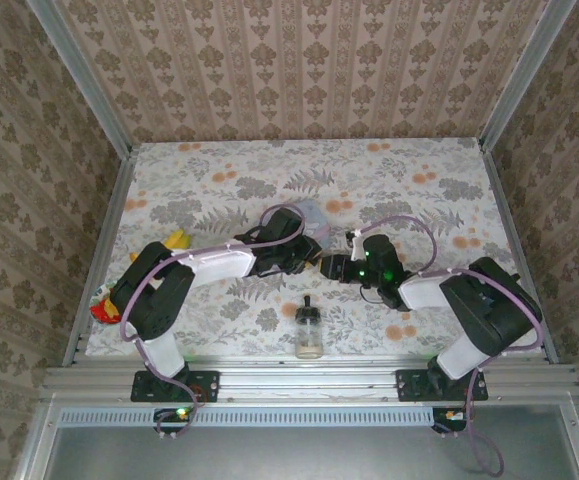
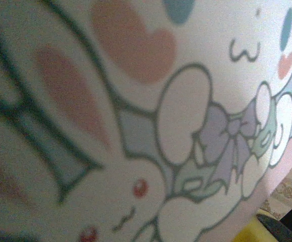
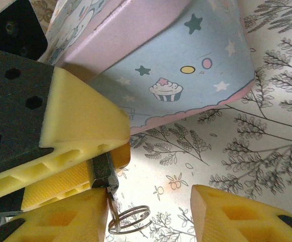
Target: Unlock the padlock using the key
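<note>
The tiny dark padlock (image 3: 101, 171) sits clamped between the yellow fingers (image 3: 85, 121) of my left gripper (image 1: 309, 258), just in front of the pale blue tin (image 3: 186, 65). A thin key (image 3: 110, 200) hangs from the padlock's lower end, and a wire key ring (image 3: 130, 219) dangles under it. My right gripper (image 3: 150, 202) is open below, its left finger (image 3: 60, 217) right beside the key and its right finger (image 3: 241, 217) well clear. The tin's cartoon print (image 2: 135, 126) is pressed close to the lens in the left wrist view. The shackle is hidden.
A small glass bottle (image 1: 309, 330) with a black cap stands near the front edge, between the two arm bases. Yellow and red toy items (image 1: 174, 240) lie at the left side. Patterned walls close in the floral table (image 1: 419, 200) on three sides.
</note>
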Tool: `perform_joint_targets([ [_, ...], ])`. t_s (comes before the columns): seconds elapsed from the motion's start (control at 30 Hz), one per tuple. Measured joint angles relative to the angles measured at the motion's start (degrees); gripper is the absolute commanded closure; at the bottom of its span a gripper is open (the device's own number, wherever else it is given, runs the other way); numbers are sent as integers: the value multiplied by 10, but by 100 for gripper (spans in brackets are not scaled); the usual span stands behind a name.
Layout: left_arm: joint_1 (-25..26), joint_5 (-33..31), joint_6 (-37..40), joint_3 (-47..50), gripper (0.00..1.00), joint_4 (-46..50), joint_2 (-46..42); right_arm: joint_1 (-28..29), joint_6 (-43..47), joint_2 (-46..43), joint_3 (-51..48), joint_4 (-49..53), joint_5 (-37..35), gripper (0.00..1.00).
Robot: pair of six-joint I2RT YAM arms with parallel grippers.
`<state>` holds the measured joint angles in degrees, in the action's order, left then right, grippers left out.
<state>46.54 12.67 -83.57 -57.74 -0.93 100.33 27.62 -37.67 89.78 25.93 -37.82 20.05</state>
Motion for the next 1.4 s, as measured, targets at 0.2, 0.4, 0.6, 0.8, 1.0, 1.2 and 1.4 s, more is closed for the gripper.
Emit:
perform_joint_targets([
  [0.2,0,17,1,0,86,0,-5,0,1,-56,-14,38,-26,47],
  [0.4,0,21,4,4,85,0,-7,0,4,-118,-26,91,-47,46],
  [0.6,0,22,7,5,85,0,-7,0,4,-184,-36,148,-56,52],
  [0.8,0,24,8,5,86,0,-7,0,2,-233,-36,192,-59,50],
  [1.0,0,24,8,5,85,0,-7,0,-2,-228,-36,203,-55,59],
  [1.2,0,24,8,5,85,0,-7,0,-7,-183,-35,179,-28,64],
  [1.4,0,24,8,5,86,0,-7,1,-16,-172,-35,150,-13,68],
])
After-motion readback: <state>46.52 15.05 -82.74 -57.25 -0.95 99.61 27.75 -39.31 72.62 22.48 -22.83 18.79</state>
